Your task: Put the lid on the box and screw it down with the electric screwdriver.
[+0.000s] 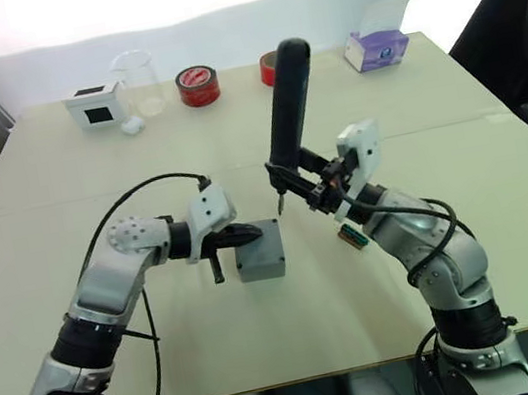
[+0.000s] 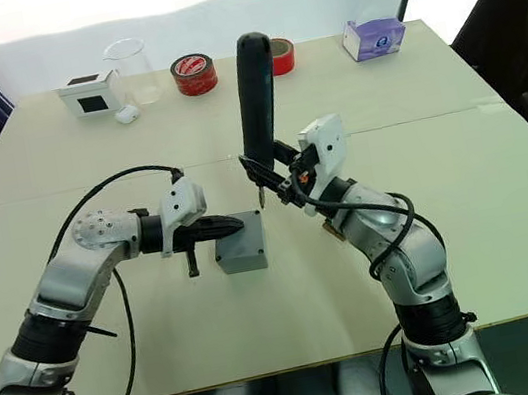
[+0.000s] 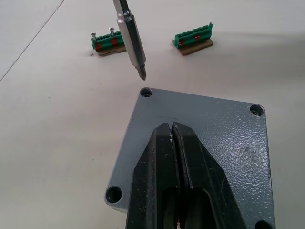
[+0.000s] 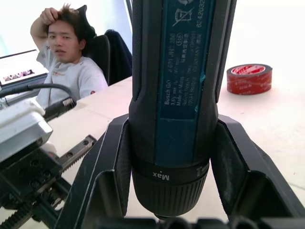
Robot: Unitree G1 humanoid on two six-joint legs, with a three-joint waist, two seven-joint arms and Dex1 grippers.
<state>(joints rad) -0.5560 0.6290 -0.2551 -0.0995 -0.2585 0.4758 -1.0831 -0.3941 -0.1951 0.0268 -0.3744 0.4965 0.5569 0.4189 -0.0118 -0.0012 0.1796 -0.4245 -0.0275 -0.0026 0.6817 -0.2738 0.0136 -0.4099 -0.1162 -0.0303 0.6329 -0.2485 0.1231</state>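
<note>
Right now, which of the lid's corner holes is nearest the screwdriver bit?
The hole in the lid directly under the bit, on the side toward the two green terminal blocks.

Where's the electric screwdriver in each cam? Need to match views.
Left eye: electric screwdriver upright at centre, held in the right tool, bit above the lid.
Right eye: same, slightly left of centre.
Left wrist: just the metal bit, hovering near a lid corner hole.
Right wrist: black body close up.
Shared landmark: red tape roll.
</note>
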